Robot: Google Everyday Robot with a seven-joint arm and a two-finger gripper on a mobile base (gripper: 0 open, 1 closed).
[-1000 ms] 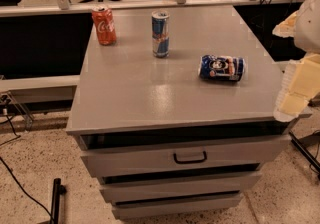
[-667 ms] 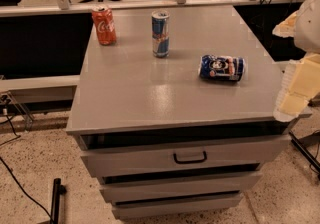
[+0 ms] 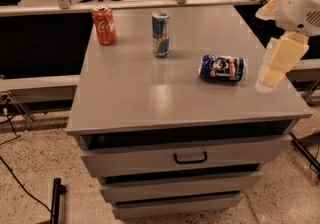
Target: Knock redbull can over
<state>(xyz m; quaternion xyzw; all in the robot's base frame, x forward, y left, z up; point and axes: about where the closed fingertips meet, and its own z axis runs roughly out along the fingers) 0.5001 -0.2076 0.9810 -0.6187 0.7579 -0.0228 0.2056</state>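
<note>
The redbull can (image 3: 160, 33), slim, blue and silver, stands upright on the grey cabinet top (image 3: 150, 98), towards the back middle. My gripper (image 3: 276, 64), cream-coloured under a white arm (image 3: 301, 0), hangs over the right edge of the top. It is to the right of the dark-blue can (image 3: 223, 68) and well to the right of the redbull can, touching neither.
A red Coca-Cola can (image 3: 104, 24) stands upright at the back left. The wider dark-blue can lies on its side to the right of the middle. Drawers (image 3: 190, 157) are below the top. Office chairs and a rail stand behind.
My gripper has moved to the left, further in over the right edge of the top. The cans have not moved.
</note>
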